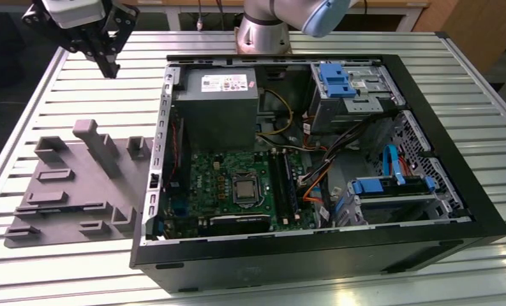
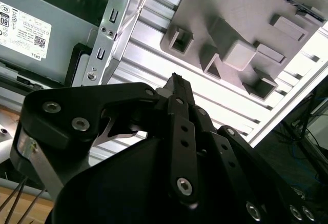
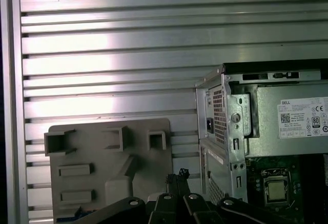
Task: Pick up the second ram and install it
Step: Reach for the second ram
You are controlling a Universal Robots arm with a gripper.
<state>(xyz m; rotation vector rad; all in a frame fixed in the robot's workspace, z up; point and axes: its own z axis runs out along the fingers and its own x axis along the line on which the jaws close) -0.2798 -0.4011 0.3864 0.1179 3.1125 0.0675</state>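
Hanging at the exterior view's upper left, black two-finger gripper [image 1: 110,69] points down over ribbed aluminium table [image 1: 82,95], apart from grey plastic fixture tray [image 1: 78,185]. Second wrist view: fingers [image 2: 182,131] pressed together, gripping nothing. First wrist view: same closed tips. Blue-green second ram: cannot tell where.

Slatted aluminium table [image 1: 57,108] carries 1 grey holder plate [image 1: 74,191] beside 1 open computer case [image 1: 321,255].

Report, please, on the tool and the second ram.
Tool shut, nothing gripped, above table near grey fixture tray. No second ram in tool. Open computer case to exterior view's right.
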